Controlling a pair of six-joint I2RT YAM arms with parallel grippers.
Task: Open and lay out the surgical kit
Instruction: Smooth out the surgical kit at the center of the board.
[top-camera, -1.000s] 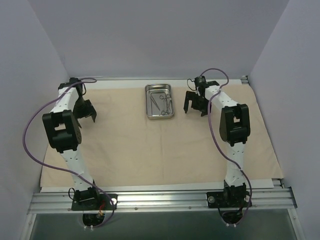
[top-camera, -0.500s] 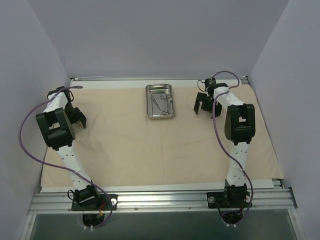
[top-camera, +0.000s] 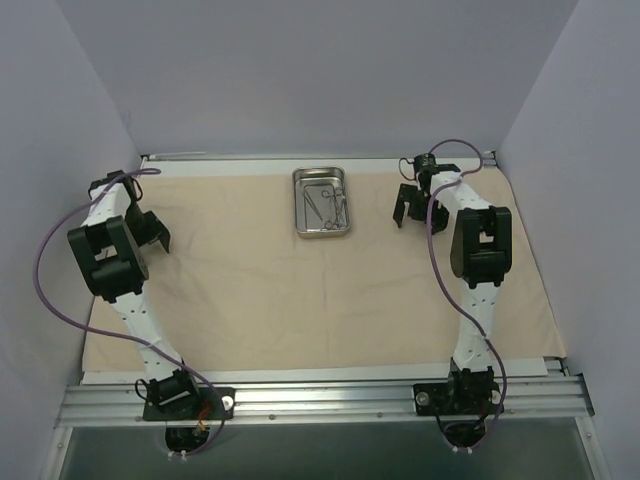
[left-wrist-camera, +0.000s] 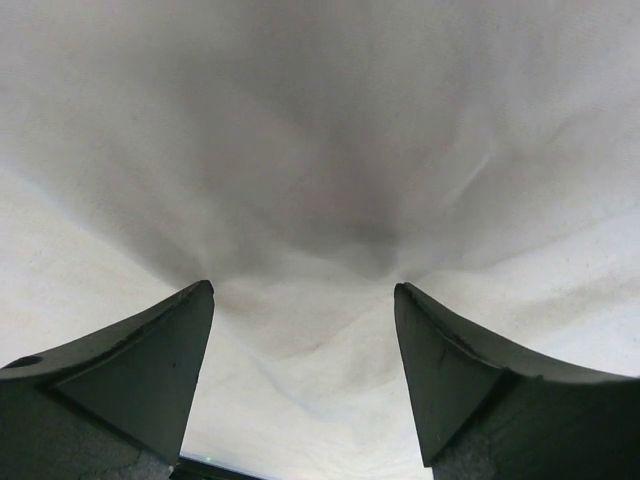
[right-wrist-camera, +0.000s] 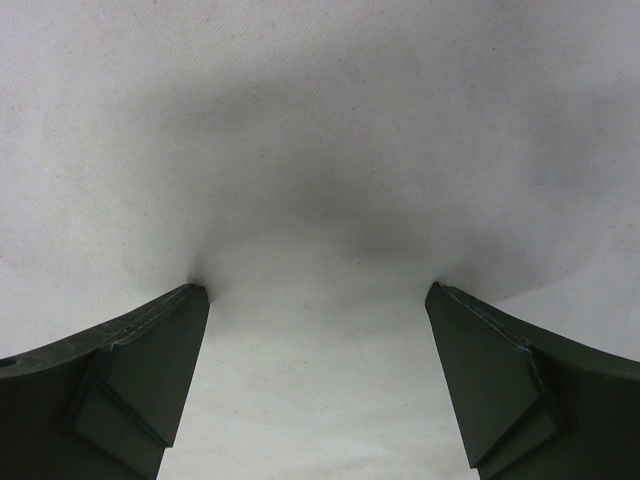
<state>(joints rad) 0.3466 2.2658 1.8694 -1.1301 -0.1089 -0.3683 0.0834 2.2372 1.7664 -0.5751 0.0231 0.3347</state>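
The beige cloth wrap (top-camera: 300, 290) lies spread flat over the table. The shiny steel tray (top-camera: 322, 203) sits on it at the back centre, with thin ring-handled instruments (top-camera: 328, 203) inside. My left gripper (top-camera: 150, 232) is open and empty, low over the cloth near its far left edge; the left wrist view shows only cloth (left-wrist-camera: 300, 200) between the fingers (left-wrist-camera: 150, 370). My right gripper (top-camera: 410, 207) is open and empty, right of the tray, low over the cloth (right-wrist-camera: 320, 180), fingertips (right-wrist-camera: 160, 350) close to it.
Purple cables loop off both arms. Lilac walls close in the table on the left, back and right. A metal rail (top-camera: 320, 400) runs along the near edge with both arm bases.
My left gripper has moved out to the far left edge of the cloth. My right gripper has moved right, away from the tray. The tray has not moved.
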